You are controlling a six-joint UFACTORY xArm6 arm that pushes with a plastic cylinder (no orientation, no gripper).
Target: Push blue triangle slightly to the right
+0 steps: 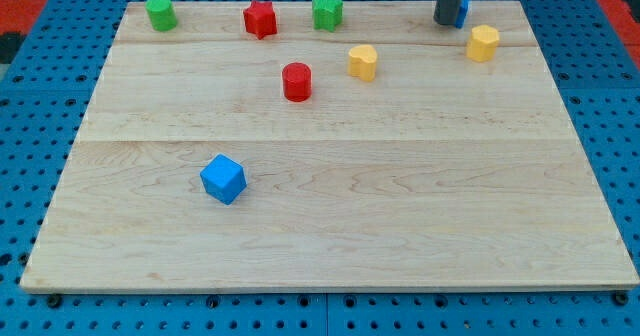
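The blue triangle (pixel 462 10) sits near the view's top right edge of the wooden board (pixel 330 206), mostly hidden behind my rod; only a blue sliver shows on the rod's right side. My tip (pixel 444 22) rests on the board right against the blue triangle's left side.
A yellow block (pixel 483 42) lies just below and right of the triangle. Another yellow block (pixel 363 62), a red cylinder (pixel 297 81), a red star (pixel 260 19), a green star (pixel 326 11) and a green cylinder (pixel 160 13) lie to the left. A blue cube (pixel 223 179) sits lower left.
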